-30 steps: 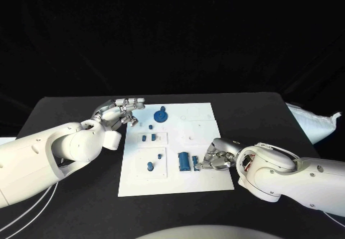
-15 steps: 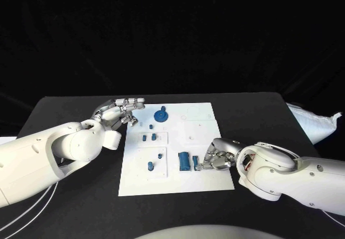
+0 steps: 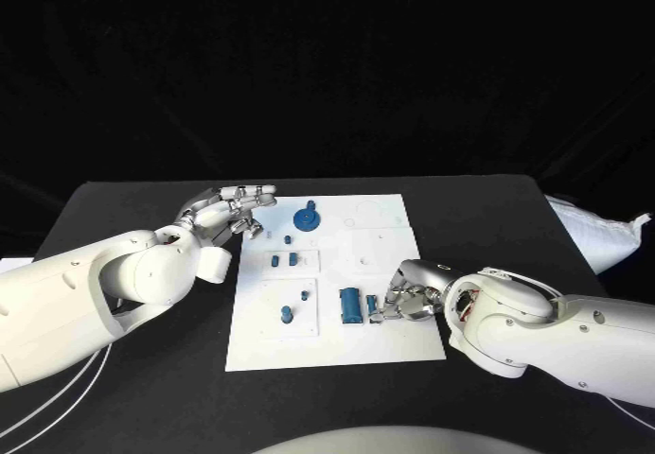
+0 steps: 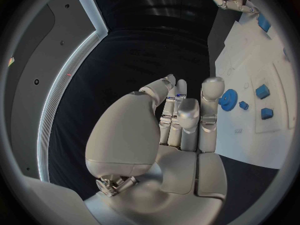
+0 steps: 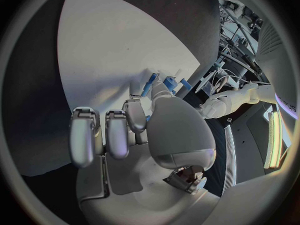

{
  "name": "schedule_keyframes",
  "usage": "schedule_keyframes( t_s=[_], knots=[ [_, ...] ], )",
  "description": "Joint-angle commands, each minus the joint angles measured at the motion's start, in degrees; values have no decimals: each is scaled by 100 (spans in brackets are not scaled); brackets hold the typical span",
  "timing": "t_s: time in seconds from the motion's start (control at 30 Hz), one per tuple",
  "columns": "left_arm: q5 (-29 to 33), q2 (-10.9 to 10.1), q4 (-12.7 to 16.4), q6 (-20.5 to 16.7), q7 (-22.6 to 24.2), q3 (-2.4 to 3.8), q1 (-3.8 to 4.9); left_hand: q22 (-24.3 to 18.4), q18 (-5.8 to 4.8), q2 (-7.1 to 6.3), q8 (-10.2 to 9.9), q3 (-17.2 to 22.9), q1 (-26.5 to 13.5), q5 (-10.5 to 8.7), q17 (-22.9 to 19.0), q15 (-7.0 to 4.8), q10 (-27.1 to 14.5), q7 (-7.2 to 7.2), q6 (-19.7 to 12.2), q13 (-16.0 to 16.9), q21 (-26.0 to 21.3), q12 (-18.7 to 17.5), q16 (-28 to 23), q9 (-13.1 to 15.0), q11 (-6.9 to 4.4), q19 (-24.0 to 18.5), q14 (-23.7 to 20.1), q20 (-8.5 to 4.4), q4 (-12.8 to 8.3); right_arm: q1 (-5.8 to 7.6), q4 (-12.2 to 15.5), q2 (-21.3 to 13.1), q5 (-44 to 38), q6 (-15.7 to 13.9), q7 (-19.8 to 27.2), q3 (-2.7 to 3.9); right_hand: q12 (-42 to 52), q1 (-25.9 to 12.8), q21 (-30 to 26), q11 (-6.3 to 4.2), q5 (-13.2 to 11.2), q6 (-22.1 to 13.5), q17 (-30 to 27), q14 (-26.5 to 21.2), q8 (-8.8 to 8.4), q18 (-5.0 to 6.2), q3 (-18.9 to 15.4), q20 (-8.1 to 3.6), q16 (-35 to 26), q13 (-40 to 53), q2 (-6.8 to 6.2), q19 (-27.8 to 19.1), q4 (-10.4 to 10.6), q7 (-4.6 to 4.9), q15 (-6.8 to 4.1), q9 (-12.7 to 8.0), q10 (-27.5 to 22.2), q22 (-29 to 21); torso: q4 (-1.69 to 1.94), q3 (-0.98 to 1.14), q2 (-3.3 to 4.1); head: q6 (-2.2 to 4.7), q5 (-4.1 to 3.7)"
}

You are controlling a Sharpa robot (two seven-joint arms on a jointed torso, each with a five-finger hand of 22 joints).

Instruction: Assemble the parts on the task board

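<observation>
Two silver hands over white task board (image 3: 358,352), right hand (image 3: 411,295) beside small blue part (image 3: 371,307), wrist view showed its thumb tip near it, left hand (image 3: 232,210) held nothing, fingers (image 4: 209,105) together.

Black table (image 3: 519,213), matte top. White task board (image 3: 389,345) flat at centre. White bag (image 3: 598,236) well right of task board, at table's right edge. White cables (image 3: 48,402) left of task board, past near-left corner.

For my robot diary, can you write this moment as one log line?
left hand: open, at task board edge | right hand: beside small blue part
</observation>
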Motion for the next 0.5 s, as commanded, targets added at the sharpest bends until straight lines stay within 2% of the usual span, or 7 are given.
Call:
schedule_keyframes(
  t_s=[0.03, 0.17, 0.3, 0.4, 0.5],
  knots=[
    [-19, 9, 3, 103, 15, 4, 2, -4, 79, 52, 29, 3, 17, 6, -6, 7, -38, -13, -35, 7, -16, 15, -8, -1, -8, 0, -42, 26, -22, -15, 45, -21, -13, -183, 182, -5, -33, 47, -9, 0, 124, -48, 512, 419, -26, -43, -79, 14, -16, -29, -1, 6, 26, -8, -21, 6, 19, 133, -6, 4, -2, 1, -1],
    [-19, 12, -5, 105, 13, 4, 1, -4, 79, 52, 29, 3, 17, 6, -6, 7, -38, -13, -35, 7, -16, 15, -8, -1, -8, 0, -42, 26, -22, -12, 144, -105, 63, -441, 472, 36, 26, 36, 9, 0, 211, -45, 548, 427, -24, -50, -143, 14, 10, 9, -18, 21, 38, -9, -21, 11, 37, 167, -1, 3, -4, 9, -4],
    [-19, 17, -14, 108, 11, 4, 0, -4, 79, 52, 29, 3, 17, 6, -6, 7, -38, -13, -35, 7, -16, 15, -8, -1, -8, 0, -42, 26, -22, 34, 247, -190, 73, -571, 707, 78, 87, 76, 35, -9, 260, -29, 588, 437, -14, -59, -179, 10, 39, 47, -30, 44, 17, -20, -26, 19, 58, 213, 0, -1, -5, 24, -5],
    [-19, 23, -20, 114, 13, 4, 0, -4, 79, 52, 29, 3, 17, 6, -6, 7, -38, -13, -35, 7, -16, 15, -8, -1, -8, 0, -42, 26, -22, 72, 288, -210, 13, -554, 795, 91, 97, 113, 40, -13, 259, -27, 598, 440, -11, -61, -198, 7, 47, 54, -41, 48, -6, -24, -30, 23, 63, 221, -2, 0, -3, 29, -5],
    [-19, 27, -21, 127, 6, 4, -1, -6, 79, 63, 32, 5, 17, 6, -9, 9, -45, -11, -39, 8, -18, 22, -7, -1, -7, 0, -44, 27, -20, 91, 305, -188, -106, -386, 774, 98, 100, 146, 42, -15, 240, -25, 600, 440, -8, -62, -215, 5, 49, 58, -50, 50, -28, -26, -32, 26, 65, 226, 4, 3, 4, 31, -2]
  ],
)
